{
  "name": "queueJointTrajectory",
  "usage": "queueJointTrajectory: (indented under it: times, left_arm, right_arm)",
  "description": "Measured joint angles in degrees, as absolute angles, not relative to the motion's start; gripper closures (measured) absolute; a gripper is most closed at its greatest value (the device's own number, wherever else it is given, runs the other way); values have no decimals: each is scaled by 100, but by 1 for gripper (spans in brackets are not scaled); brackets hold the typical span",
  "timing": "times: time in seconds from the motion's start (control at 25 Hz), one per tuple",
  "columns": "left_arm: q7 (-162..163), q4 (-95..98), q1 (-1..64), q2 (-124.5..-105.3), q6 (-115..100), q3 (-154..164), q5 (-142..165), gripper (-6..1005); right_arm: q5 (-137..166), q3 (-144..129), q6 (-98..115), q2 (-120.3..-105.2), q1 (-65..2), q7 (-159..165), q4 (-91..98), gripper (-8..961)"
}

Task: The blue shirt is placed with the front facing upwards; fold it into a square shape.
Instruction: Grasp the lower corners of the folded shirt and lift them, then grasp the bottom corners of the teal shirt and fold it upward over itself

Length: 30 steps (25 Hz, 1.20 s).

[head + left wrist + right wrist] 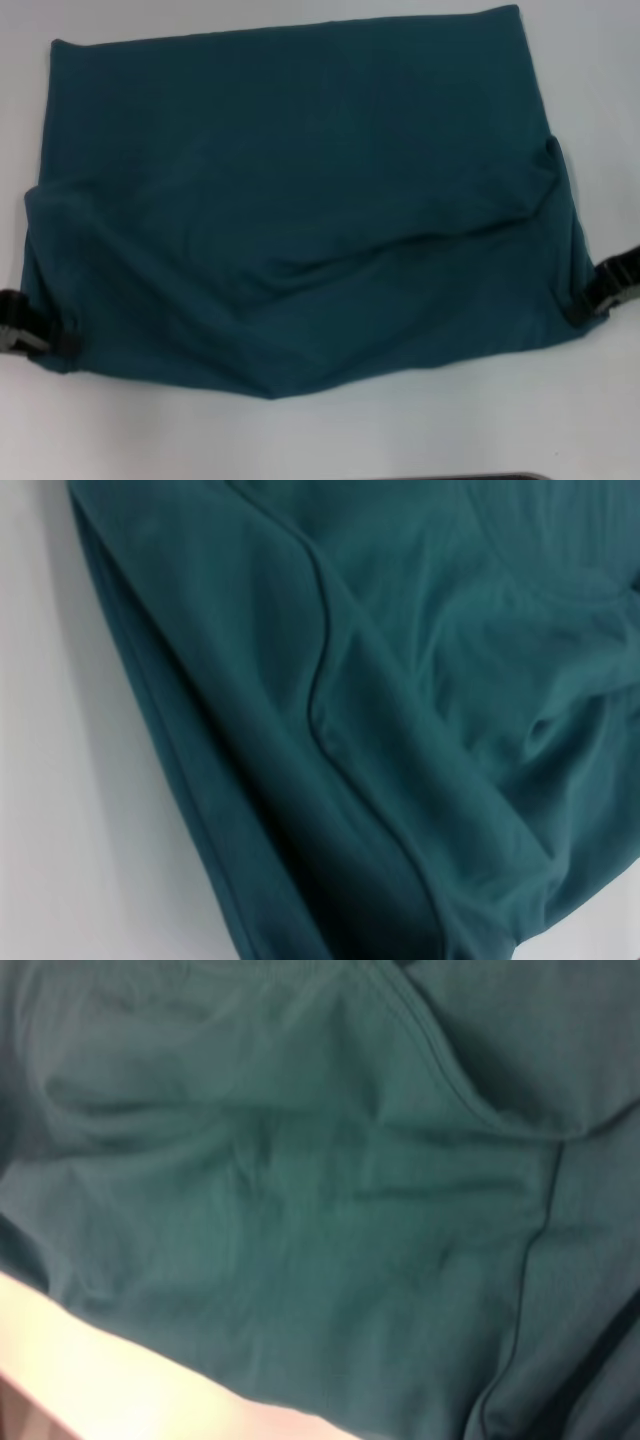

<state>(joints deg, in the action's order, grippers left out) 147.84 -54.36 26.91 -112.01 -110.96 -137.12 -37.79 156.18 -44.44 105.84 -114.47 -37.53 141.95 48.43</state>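
Blue shirt: lying on the white table, near part lifted, not yet folded over the far part, no letters showing.
Left gripper: at the near left corner of the shirt, pinching the cloth.
Right gripper: at the near right corner, pinching the cloth too.
Near edge: saggy and wrinkled in the middle.
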Motion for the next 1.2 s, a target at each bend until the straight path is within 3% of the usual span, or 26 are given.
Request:
queueJointTrajectory:
  times: [0.8,0.92,1.2]
  left_arm:
    - [14716,-5457,2768,-11204,-11187,-13774,-3015,945]
    - [14648,-5509,2810,-11182,-11240,-13924,-3287,944]
    - [14674,-5324,3323,-10871,-11205,-14619,-3520,944]
  right_arm:
    - [16055,-4353,10694,-11492,-3706,14058,4848,921]
    - [15580,-4259,10819,-11412,-3729,13978,4850,919]
    - [14712,-3995,10763,-10944,-3836,13943,4802,916]
